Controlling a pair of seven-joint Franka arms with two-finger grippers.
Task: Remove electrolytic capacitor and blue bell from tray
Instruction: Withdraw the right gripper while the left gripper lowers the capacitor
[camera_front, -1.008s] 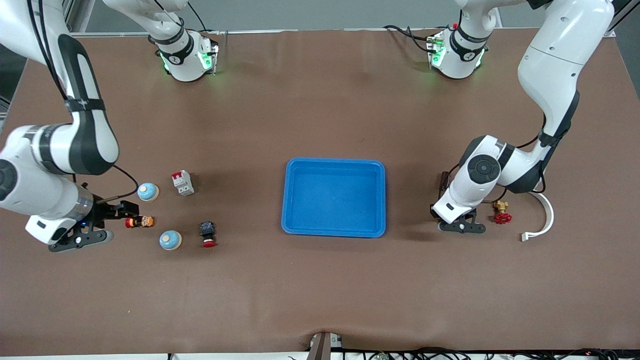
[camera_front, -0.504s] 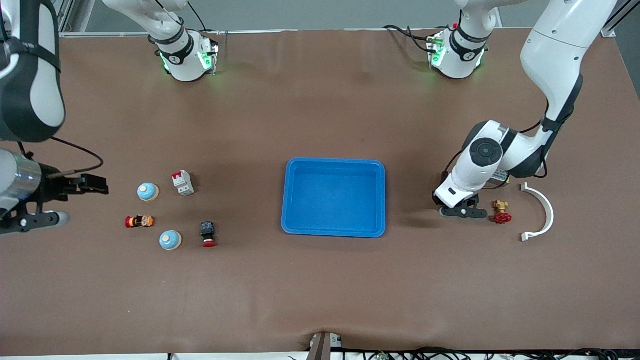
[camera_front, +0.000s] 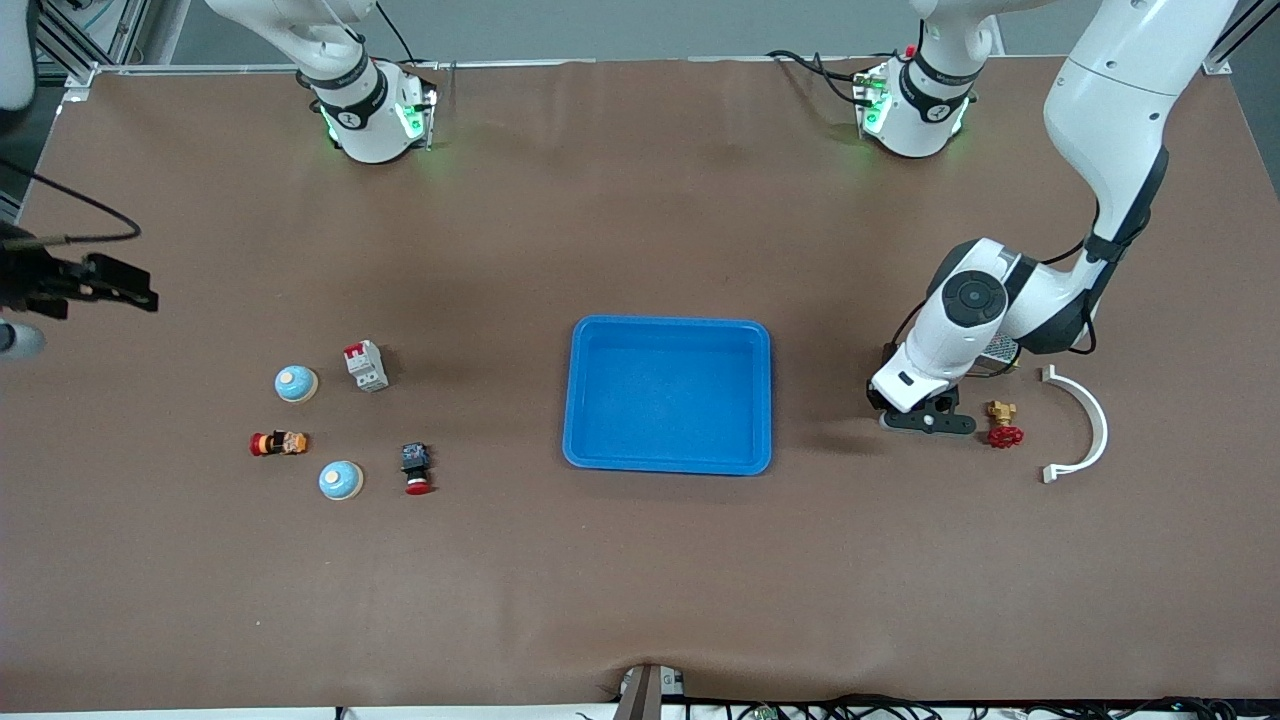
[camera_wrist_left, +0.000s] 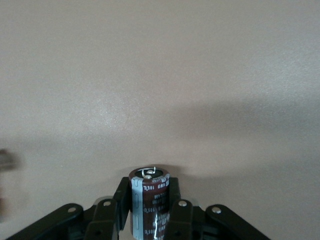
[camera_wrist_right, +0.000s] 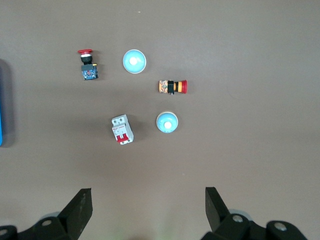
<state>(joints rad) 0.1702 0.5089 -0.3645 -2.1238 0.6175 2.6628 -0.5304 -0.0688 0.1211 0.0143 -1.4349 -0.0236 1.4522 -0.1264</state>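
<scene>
Tray: centre of the table, nothing in it. Judged from that, both task items are already out.

Left gripper: low over the table at the tray's 3 o'clock in the front view, between the tray and a red valve. Its fingers pinch the capacitor, which stands upright with its terminals up. I cannot tell from the wrist view whether the base touches the table yet. The low pose and vertical hold suit setting it down on its flat end so that it does not roll. Release looks like the step in hand.

Right gripper: up in the air over the right arm's end of the table, at the tray's 9 to 10 o'clock. Its fingers are spread wide and hold nothing. This arm is still rising and drawing away, lifted clear above the parts below it.

White curved clip: beside the valve, at the valve's 3 o'clock.

Two blue bells: one at the tray's 9 o'clock, the other nearer the camera. Both sit dome up on the table, well apart from the tray. A breaker, a push button and a small red-orange part lie around them.
</scene>
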